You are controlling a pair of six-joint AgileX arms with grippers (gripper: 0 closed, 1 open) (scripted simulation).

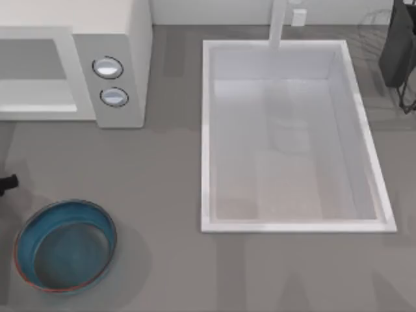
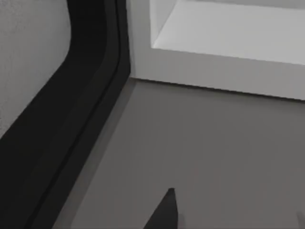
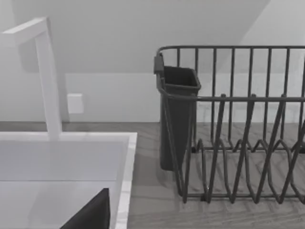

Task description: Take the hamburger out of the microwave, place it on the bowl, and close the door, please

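The white microwave (image 1: pixel 123 39) stands at the back left, its cavity (image 2: pixel 228 28) open and its two round knobs (image 1: pixel 110 81) facing front. The door (image 2: pixel 71 124) is swung out from it, its dark edge running beside my left gripper. The blue bowl (image 1: pixel 65 246) sits at the front left with nothing in it. My left gripper (image 1: pixel 8 183) is at the table's left edge, between microwave and bowl, low over the grey top and open, one fingertip (image 2: pixel 164 212) showing. The hamburger is out of view. My right arm (image 1: pixel 398 45) is parked at the front right, gripper open.
A large white sink (image 1: pixel 292 136) with a faucet (image 3: pixel 47 81) takes up the middle and right. A dark wire dish rack (image 3: pixel 238 143) with a cutlery cup (image 3: pixel 176 109) stands at the back right, ahead of my right arm.
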